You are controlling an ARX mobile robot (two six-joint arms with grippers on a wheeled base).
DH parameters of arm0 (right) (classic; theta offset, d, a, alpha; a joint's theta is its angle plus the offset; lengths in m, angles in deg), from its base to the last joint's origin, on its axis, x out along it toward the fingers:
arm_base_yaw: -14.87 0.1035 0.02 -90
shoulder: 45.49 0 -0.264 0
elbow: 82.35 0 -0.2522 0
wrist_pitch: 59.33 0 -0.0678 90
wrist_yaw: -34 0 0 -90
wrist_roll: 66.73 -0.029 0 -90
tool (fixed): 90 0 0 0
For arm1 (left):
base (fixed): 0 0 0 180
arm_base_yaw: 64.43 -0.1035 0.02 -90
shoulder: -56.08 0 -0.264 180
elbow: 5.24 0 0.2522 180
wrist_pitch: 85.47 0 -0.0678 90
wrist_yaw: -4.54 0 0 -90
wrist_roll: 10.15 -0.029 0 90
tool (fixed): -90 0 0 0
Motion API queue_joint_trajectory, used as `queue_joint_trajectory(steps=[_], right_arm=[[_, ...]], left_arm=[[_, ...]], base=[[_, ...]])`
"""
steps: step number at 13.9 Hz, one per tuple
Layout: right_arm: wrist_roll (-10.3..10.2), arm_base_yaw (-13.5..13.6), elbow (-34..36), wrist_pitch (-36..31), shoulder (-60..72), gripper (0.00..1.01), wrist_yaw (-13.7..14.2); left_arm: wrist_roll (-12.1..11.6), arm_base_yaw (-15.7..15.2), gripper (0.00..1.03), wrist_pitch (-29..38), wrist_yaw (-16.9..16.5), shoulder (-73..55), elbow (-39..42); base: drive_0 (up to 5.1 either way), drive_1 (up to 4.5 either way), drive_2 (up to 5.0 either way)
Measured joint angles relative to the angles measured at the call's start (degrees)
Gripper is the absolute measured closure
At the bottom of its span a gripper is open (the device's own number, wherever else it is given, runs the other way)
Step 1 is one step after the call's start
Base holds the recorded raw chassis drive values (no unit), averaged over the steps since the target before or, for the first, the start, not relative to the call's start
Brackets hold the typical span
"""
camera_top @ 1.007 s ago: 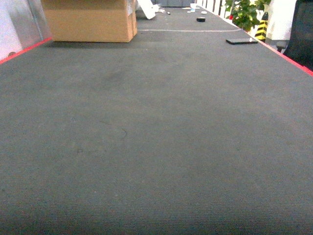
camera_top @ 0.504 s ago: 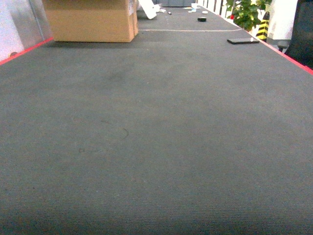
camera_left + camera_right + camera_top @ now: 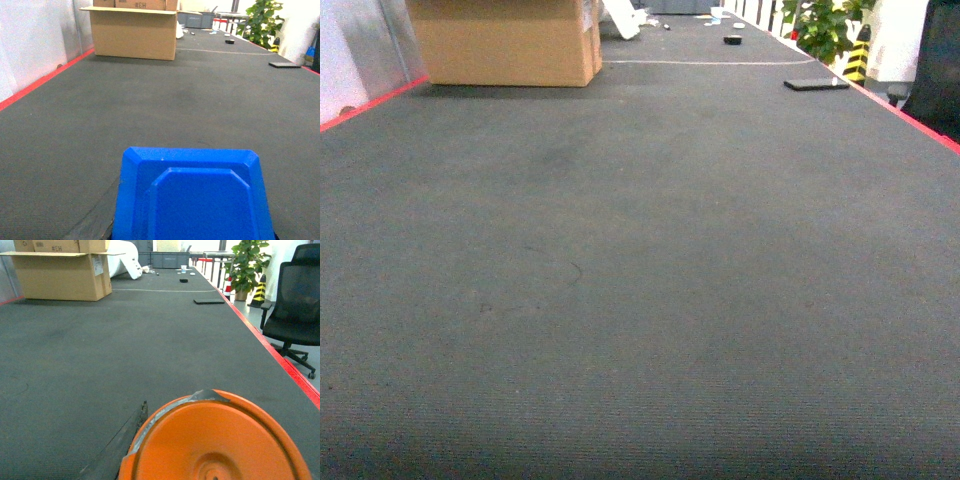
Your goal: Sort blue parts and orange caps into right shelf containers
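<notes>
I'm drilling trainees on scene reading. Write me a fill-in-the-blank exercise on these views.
1. The cardboard box stands on dark grey ____.
2. The part filling the bottom of the left wrist view is ____.
3. The round lid in the right wrist view is ____.
4. Beside the black office chair grows a potted ____.

Missing words: carpet; blue; orange; plant

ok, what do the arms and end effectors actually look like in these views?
A big blue part shows in the left wrist view and a round orange one in the right. The head view has no arm in it. The left wrist view also shows a dark matte sliver at its bottom edge, and the right wrist view a similar dark strip. Either may be an end effector finger. No cables or markings are visible.
</notes>
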Motion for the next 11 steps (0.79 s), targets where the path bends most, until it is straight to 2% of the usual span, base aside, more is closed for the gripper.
queue_joint_trajectory(steps=[2, 11], right_arm=[[0.0, 0.0, 0.0, 0.0, 0.0, 0.59, 0.0], [0.0, 0.0, 0.0, 0.0, 0.0, 0.59, 0.0]], left_arm=[[0.0, 0.0, 0.61, 0.0, 0.0, 0.0, 0.0], [0.0, -0.1, 0.61, 0.0, 0.0, 0.0, 0.0]], base=[[0.0, 0.00, 0.0], [-1.7, -1.73, -1.7]])
